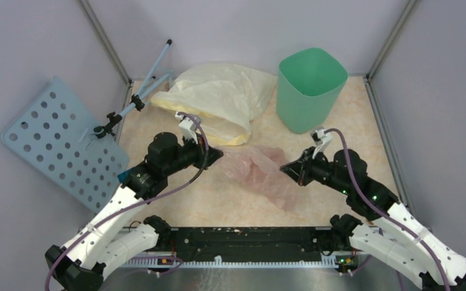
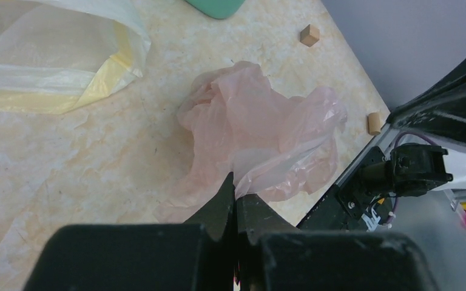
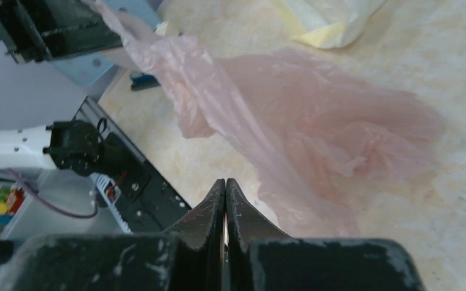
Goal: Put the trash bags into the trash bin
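Note:
The pale-pink, crinkly trash bag (image 1: pixel 258 173) lies crumpled on the marble table between my two arms. My left gripper (image 1: pixel 218 154) is shut on its left edge, and in the left wrist view the film (image 2: pixel 261 127) runs straight into the closed tips of the left gripper (image 2: pixel 235 185). From the right wrist, the trash bag (image 3: pixel 315 121) stretches up toward that grip. My right gripper (image 1: pixel 284 168) is shut at the bag's right side, and no film shows between the tips of the right gripper (image 3: pixel 225 182). The mint-green trash bin (image 1: pixel 310 91) stands upright at the back right, its bottom edge showing as a green bin (image 2: pixel 215 6).
A large opaque pale-yellow bag (image 1: pixel 218 97) lies at the back centre, close behind the left gripper. A blue perforated panel (image 1: pixel 60 145) and a clamp stand (image 1: pixel 151 79) lean at the left wall. Two small wooden blocks (image 2: pixel 309 34) (image 2: pixel 374 122) sit near the right edge.

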